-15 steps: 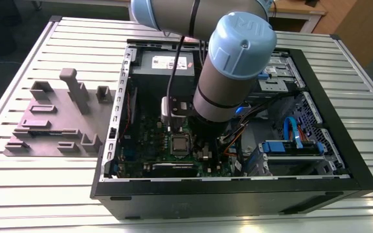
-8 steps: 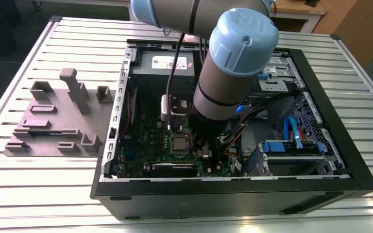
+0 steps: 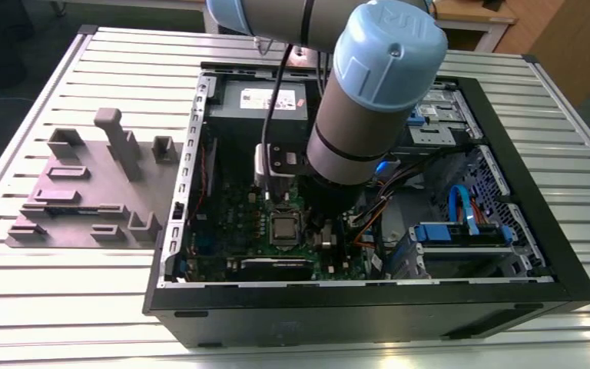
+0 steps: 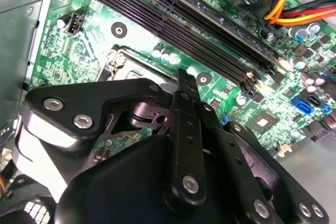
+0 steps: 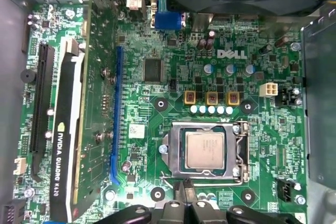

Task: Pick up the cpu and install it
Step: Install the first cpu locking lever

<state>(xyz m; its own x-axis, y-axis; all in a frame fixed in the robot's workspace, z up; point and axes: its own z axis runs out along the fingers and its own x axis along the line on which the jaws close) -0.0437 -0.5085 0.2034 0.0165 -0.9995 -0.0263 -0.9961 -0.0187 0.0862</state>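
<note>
The cpu (image 5: 205, 150), a flat square chip with a silver-grey top, lies flat inside the open metal socket frame (image 5: 242, 150) on the green motherboard (image 5: 157, 103). In the exterior view the cpu (image 3: 283, 228) shows in the middle of the board, just below the arm (image 3: 377, 100). My gripper (image 5: 185, 190) hovers at the socket's edge, beside the chip and apart from it. Its black fingers are shut together with nothing between them. In the second wrist view the gripper (image 4: 186, 85) and its linkage cover most of the socket.
The board sits inside an open black computer case (image 3: 541, 254). A graphics card (image 5: 71, 129) stands beside the socket, and memory slots (image 4: 199, 19) run along the other side. A drive cage with blue cables (image 3: 459, 231) and a power supply (image 3: 264, 100) are nearby. A grey fixture plate (image 3: 90, 184) lies on the table.
</note>
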